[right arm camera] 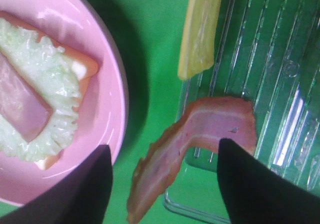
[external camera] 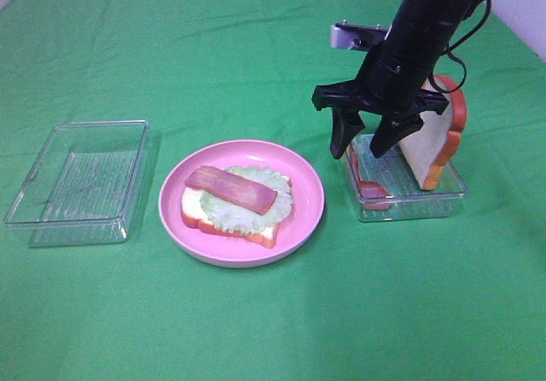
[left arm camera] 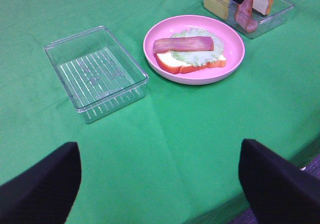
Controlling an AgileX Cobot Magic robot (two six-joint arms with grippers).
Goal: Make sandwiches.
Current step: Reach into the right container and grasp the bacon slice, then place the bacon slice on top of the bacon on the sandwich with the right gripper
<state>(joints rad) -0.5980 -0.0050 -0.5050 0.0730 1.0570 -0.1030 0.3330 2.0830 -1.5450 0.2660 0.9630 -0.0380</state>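
Note:
On the pink plate (external camera: 307,219) lies a partial sandwich: a bread slice (external camera: 198,216), lettuce (external camera: 256,209) and a bacon strip (external camera: 230,187) on top. My right gripper (external camera: 358,147) hangs open just above the clear tray (external camera: 409,206) on the right. In the right wrist view that gripper (right arm camera: 162,184) straddles a curled bacon strip (right arm camera: 200,134) draped over the tray's edge, with a yellow cheese slice (right arm camera: 200,28) standing beside it. A second bread slice (external camera: 431,147) leans upright in the same tray. My left gripper (left arm camera: 160,194) is open over bare cloth, well short of the plate (left arm camera: 235,58).
An empty clear tray (external camera: 81,181) sits left of the plate. Green cloth covers the table, and the table's near edge (left arm camera: 300,159) shows in the left wrist view. The right arm hides part of the tray holding the ingredients.

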